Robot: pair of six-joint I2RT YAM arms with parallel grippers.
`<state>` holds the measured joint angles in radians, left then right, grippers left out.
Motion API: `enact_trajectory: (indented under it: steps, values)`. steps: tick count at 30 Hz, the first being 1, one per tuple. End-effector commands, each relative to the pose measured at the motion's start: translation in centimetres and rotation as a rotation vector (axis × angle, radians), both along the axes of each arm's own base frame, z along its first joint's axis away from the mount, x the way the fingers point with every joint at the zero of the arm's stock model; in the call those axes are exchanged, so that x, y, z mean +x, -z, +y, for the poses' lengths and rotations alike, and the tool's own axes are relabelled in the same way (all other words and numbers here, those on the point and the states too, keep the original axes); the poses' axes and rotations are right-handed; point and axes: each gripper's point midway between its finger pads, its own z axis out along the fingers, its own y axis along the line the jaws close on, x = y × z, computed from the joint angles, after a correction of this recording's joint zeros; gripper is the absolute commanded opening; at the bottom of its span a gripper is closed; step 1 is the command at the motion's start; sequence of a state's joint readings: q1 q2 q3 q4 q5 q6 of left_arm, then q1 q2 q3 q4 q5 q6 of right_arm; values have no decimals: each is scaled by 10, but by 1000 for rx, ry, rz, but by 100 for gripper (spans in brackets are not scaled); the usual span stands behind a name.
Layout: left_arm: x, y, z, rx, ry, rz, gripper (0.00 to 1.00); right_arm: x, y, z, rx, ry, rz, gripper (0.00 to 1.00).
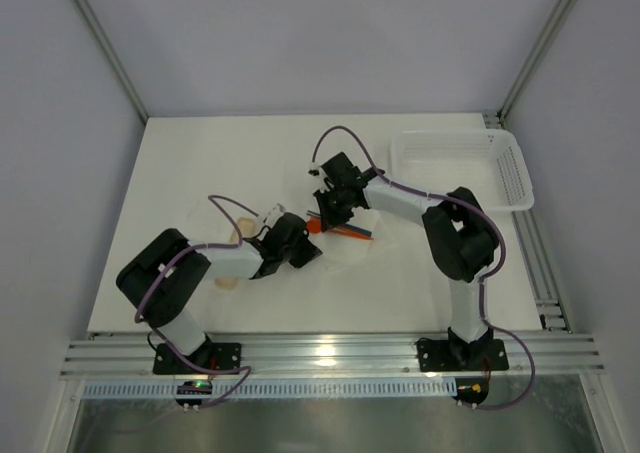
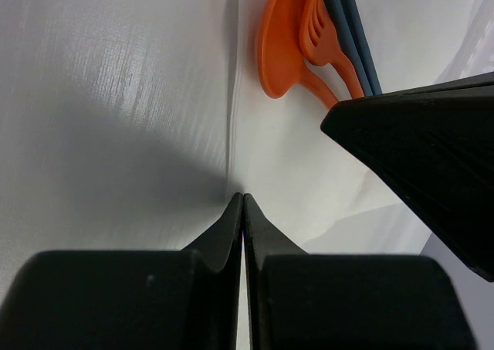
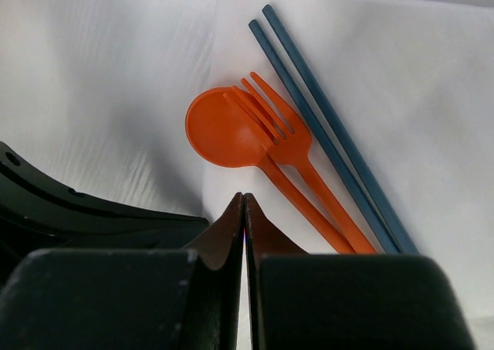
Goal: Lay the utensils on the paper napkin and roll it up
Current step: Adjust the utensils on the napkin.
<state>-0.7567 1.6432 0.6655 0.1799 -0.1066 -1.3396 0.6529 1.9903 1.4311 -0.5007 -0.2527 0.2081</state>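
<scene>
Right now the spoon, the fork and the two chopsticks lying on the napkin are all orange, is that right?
Not quite. The spoon and fork are orange, but the two chopsticks on the napkin are dark blue. The right wrist view shows it.

The left arm [image 1: 165, 273] starts at the near edge of the worktop [image 1: 200, 163]. Its elbow bends out to the left, and it reaches right to the middle. The right arm [image 1: 460, 238] starts at the near edge too and reaches left to the middle. The left gripper [image 2: 243, 198] and right gripper [image 3: 244, 198] are close together, low over the worktop. Each has its two fingers pressed tight together.
</scene>
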Motion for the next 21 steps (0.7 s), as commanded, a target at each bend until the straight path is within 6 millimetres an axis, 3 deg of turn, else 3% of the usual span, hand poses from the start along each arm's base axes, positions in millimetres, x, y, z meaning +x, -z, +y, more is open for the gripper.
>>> enact_trajectory:
  steps: [1, 21]
  values:
    - [-3, 9, 7, 34, -18, 38, 0, 9, -3, 6, 6, -6, -45, 4]
    - [-1, 5, 5, 30, -15, 35, 0, 8, 9, 7, -16, -7, -50, 4]
